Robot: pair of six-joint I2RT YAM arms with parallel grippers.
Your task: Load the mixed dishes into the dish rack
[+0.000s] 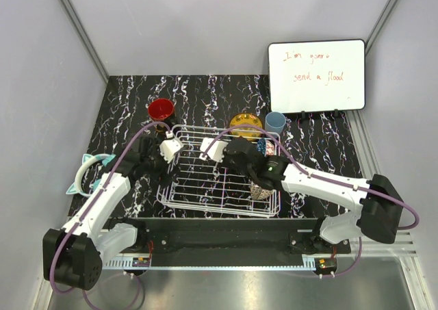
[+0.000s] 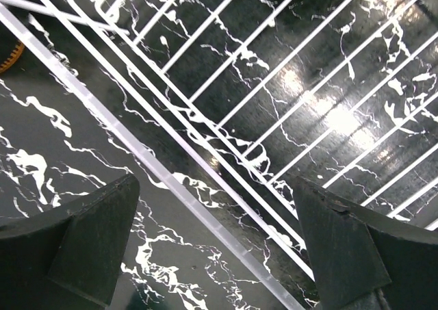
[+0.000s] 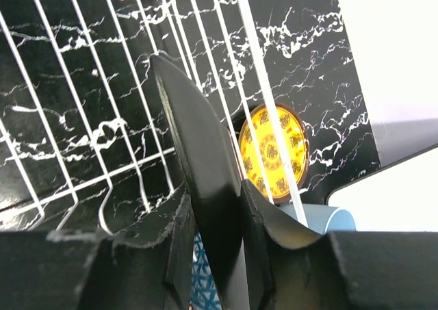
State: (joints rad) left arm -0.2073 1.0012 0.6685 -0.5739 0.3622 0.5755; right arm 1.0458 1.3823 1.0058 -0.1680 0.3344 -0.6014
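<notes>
Between the fingers of the right gripper [image 3: 215,194] the dark-backed saucer [image 3: 191,132] is clamped, upright and edge-on, with a finger laid against each face. It is gripped low down, so most of the disc is left free above the fingertips. That hold is judged to be chosen so the saucer can be lowered between the wires and left standing on its rim rather than lying flat.

Under and ahead of those fingers the dish rack [image 1: 198,180] is spread out, its white wire floor seen to the left of the saucer. Behind that hand, beneath its wrist, a beige-brown bowl [image 1: 259,190] is seen resting in the rack's near corner. Past the fingertips, outside the rack's far wall, the yellow plate [image 3: 274,152] is seen lying flat on the table. Just right of the fingers the light blue cup [image 3: 328,221] is stood. Neither is loaded yet.

On the other side, the left gripper [image 2: 219,241] is held with its fingers wide apart and nothing between them. Below it the rack's side rim is crossed diagonally, bare table to one side. It is judged to be parked clear so the other arm's drop is not blocked. Beyond it, outside the rack's far corner, the red mug [image 1: 161,109] is waiting.

Care is judged to be needed, since a low grip could let the saucer tip on a wire.
</notes>
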